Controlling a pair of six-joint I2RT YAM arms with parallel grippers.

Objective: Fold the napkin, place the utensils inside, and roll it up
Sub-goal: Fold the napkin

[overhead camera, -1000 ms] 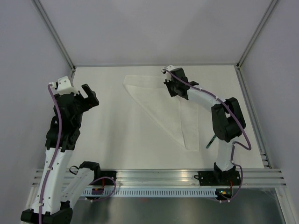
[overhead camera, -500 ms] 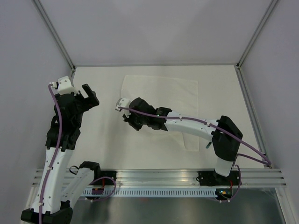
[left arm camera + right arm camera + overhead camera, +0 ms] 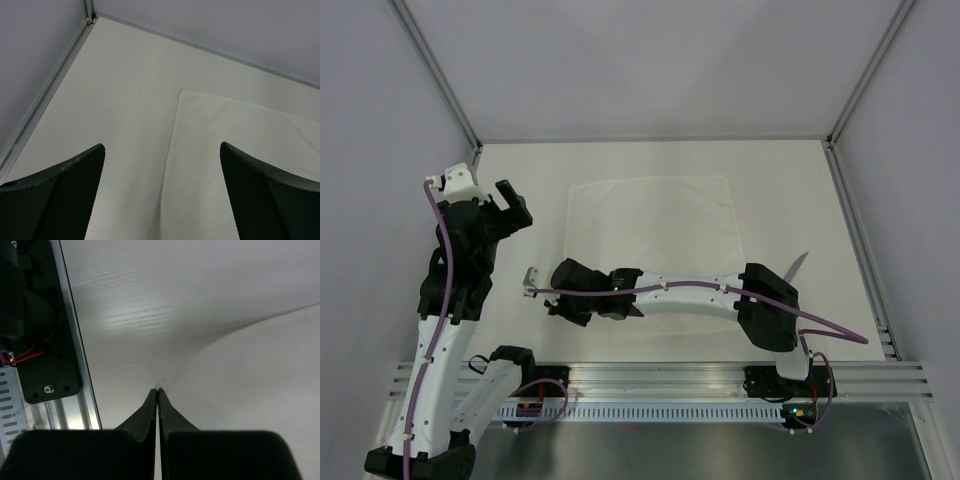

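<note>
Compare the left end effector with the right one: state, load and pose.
The left end effector is open, fingers wide apart; the right end effector is shut, fingers pressed together. The left end effector holds nothing; the right end effector pinches a corner of the napkin. The left end effector sits raised beside the napkin's left edge; the right end effector reaches low, across to the left front. Both have dark fingers.

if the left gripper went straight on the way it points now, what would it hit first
Probably the napkin, near its left edge, or the bare table just beside it. The left gripper is open and frames that edge, nothing between; depth is unclear.
</note>
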